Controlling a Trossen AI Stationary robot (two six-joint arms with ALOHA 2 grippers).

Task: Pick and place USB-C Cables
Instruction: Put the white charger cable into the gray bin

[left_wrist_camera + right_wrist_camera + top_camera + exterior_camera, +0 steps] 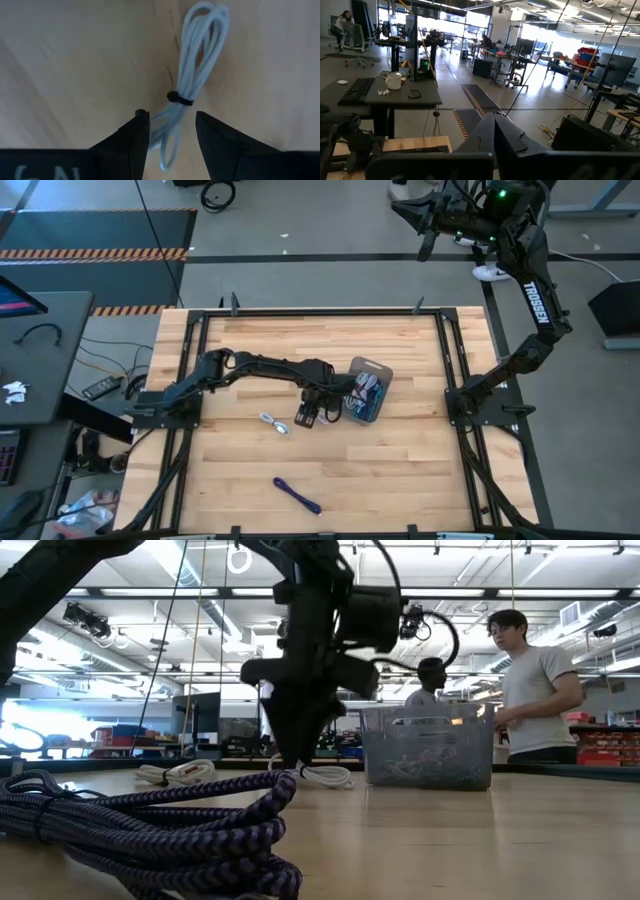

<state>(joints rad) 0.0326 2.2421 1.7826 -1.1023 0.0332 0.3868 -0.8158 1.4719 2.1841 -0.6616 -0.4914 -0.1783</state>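
Note:
My left gripper [171, 117] is open and points down at the table's middle [305, 418]. Its fingers stand on either side of one end of a white coiled cable [192, 75], tied with a dark band, that lies flat on the wood; I see no touch. A second silver-white cable [273, 423] lies just left of it. A dark blue-purple cable [297, 495] lies near the near edge and looms large in the low view [150, 830]. More cables sit in the grey translucent tray [370, 370]. My right gripper [494, 120] is shut, raised beyond the far right corner [425, 225].
The tray [430, 745] stands just right of my left gripper [290, 755]. Black frame rails run along the table's edges. Bare wood lies on the right and near sides. Two people [530, 680] stand in the room beyond the far edge.

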